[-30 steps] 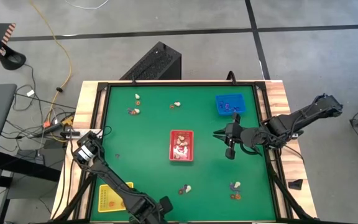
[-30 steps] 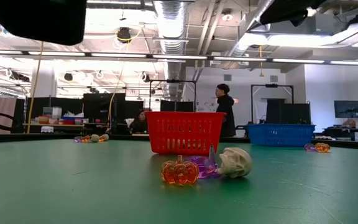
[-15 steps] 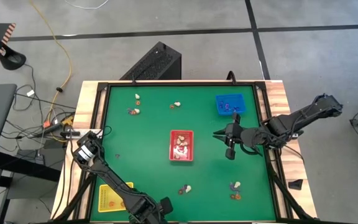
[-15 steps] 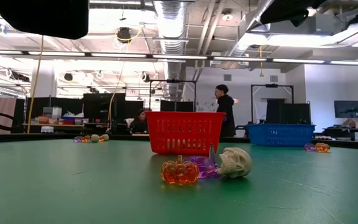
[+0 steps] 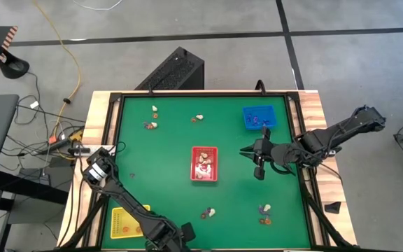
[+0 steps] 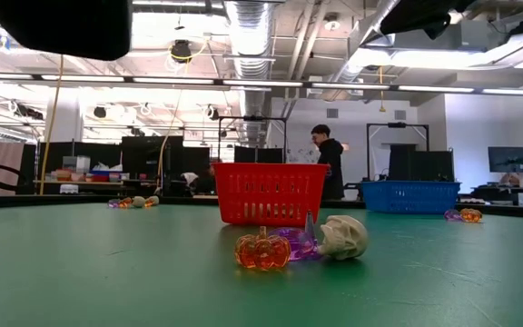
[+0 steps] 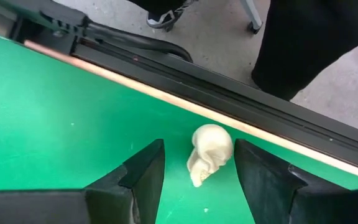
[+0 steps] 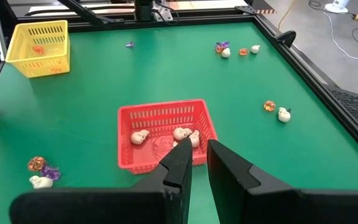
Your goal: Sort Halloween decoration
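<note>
The left gripper [image 7: 197, 158] hangs low at the table's near rim, about 6 to 7 o'clock from the table's middle. Its fingers stand wide apart, one on each side of a small cream plastic skull [image 7: 211, 150], and do not touch it. The skull lies on the green table top [image 5: 159, 168], just beside the rim.

The right gripper [image 5: 258, 166] waits at 3 o'clock from the red rectangular mesh tray [image 5: 203, 175]. Its fingers are drawn nearly together with a slim gap between them, and they hold nothing.

The sorting looks partly done.
- **Red tray:** it sits at the centre and already holds several cream skulls [image 8: 140, 137].
- **Blue mesh tray [image 5: 247, 112]:** at about 1 o'clock, it holds dark purple pieces [image 5: 260, 122].
- **Yellow mesh tray [image 8: 42, 31]:** at about 7 o'clock, it shows at least one orange piece [image 8: 38, 48].

Much is still loose on the table:
- **Around 11 o'clock:** two small clusters [image 5: 151, 119].
- **Near 12 o'clock:** a pair [image 5: 198, 118].
- **At 6 o'clock:** a trio of translucent orange pumpkin [image 6: 263, 252], purple trinket [image 6: 303, 243] and another cream skull [image 6: 344, 236].
- **Around 5 o'clock:** another group [image 5: 264, 214].

The step in hand seems to be closing on the skull at the rim and carrying it to the red tray.
</note>
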`<act>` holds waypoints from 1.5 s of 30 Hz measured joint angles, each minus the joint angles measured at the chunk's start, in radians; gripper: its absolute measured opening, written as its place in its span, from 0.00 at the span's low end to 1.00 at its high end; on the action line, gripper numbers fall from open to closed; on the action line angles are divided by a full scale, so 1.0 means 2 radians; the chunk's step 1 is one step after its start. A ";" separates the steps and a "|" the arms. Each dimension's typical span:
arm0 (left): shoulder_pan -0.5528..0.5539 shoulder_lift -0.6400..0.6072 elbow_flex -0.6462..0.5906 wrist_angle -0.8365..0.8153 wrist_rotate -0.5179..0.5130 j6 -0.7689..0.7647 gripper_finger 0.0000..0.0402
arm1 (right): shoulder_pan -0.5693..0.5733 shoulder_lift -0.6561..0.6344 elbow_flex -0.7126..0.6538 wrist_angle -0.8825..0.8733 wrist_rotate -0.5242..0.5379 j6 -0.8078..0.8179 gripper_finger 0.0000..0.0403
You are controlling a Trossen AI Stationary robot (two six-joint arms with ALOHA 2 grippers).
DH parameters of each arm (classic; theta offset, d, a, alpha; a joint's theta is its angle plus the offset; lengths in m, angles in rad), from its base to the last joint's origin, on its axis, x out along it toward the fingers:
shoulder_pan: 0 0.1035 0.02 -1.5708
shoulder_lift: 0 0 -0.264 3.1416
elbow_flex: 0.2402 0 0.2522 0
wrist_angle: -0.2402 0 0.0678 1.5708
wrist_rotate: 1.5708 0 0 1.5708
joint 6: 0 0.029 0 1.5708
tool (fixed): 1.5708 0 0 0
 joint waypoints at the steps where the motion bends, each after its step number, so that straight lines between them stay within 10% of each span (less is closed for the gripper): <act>1: 0.001 0.000 0.000 0.000 0.002 0.000 0.45 | 0.000 0.000 0.000 0.000 0.000 0.000 0.20; 45: 0.007 -0.007 -0.033 0.046 0.008 0.003 0.39 | -0.001 0.000 0.000 -0.001 0.000 -0.001 0.20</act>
